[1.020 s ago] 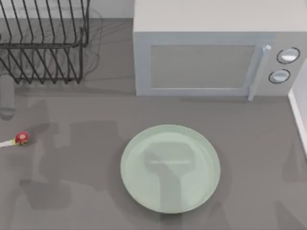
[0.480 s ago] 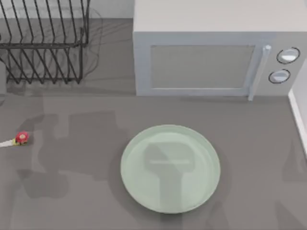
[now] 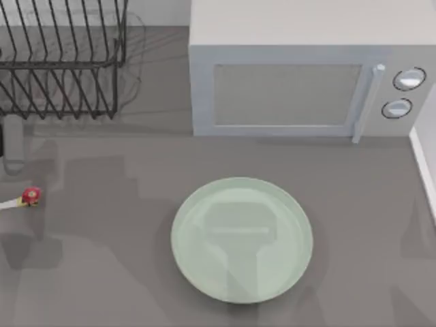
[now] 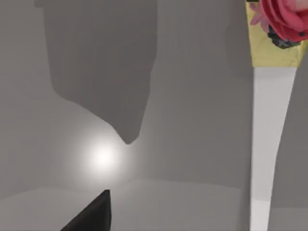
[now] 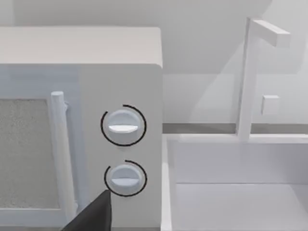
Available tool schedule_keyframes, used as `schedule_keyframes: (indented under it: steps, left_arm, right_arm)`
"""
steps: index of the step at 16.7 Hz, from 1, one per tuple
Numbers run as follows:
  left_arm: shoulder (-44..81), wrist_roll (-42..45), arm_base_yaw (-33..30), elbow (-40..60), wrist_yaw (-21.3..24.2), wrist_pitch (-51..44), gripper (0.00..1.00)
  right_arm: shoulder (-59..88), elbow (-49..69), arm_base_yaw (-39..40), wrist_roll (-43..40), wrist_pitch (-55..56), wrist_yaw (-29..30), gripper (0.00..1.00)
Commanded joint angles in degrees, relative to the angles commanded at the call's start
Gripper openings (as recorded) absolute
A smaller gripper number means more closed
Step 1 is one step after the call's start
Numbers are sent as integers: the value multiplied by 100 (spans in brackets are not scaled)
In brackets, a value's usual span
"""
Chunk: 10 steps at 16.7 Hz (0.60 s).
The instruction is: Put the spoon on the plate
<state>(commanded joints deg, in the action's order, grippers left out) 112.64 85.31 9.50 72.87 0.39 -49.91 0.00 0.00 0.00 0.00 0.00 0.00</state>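
Spoon (image 3: 20, 199) flat on the table (image 3: 102, 272) at the far left edge, well apart from the plate (image 3: 242, 240); left gripper fingers, cannot tell.

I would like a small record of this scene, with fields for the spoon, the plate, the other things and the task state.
spoon: white spoon with red knob, lying at the table's left edge, partly cut off by the top view
plate: round pale mint-green plate, near the table's middle, nothing on it
behind: white microwave, black wire dish rack
left gripper: to one side of the spoon handle
task state: spoon not yet on plate
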Motion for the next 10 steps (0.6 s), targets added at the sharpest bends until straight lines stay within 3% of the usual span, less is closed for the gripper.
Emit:
schedule_keyframes:
  steps: [4, 9, 10]
  left_arm:
    - [359, 16, 9, -467, 2, 809, 100]
    - [389, 15, 10, -509, 3, 869, 100]
    - [389, 15, 10, -509, 3, 869, 92]
  right_arm:
    - [0, 0, 0, 0, 0, 0, 100]
    - [0, 0, 0, 0, 0, 0, 100]
    - [0, 0, 0, 0, 0, 0, 100]
